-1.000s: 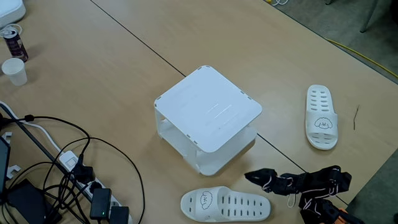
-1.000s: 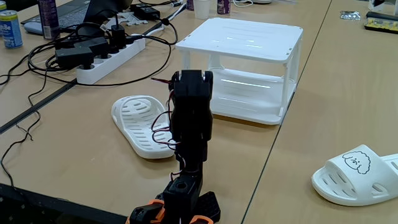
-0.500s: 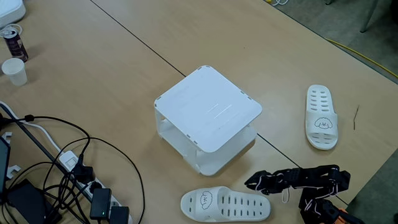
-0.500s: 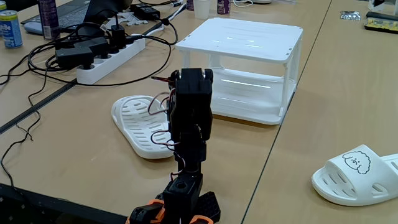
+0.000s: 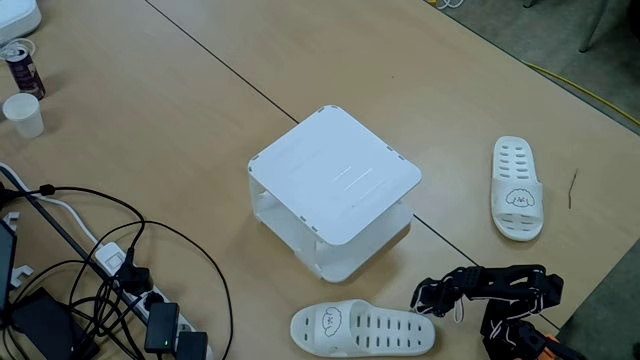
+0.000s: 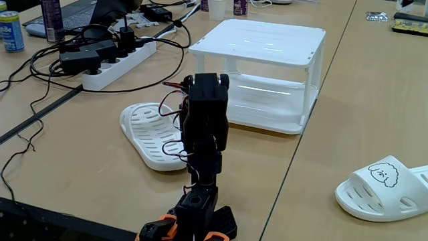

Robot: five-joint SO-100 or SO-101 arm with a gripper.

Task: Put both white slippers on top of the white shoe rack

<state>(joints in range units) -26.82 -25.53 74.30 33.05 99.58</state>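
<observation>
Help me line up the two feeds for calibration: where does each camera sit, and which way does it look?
A fixed view: high above, looking down on the white shoe rack; the black arm lies at the lower right.
Another fixed view: low, behind the arm's base, facing across the table; the arm rises mid-frame before the rack.
Shared: rack, both white slippers, power strip.

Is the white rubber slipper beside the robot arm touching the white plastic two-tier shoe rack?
Apart. In a fixed view from above, bare tabletop lies between the white rubber slipper and the base of the white plastic two-tier shoe rack.
</observation>
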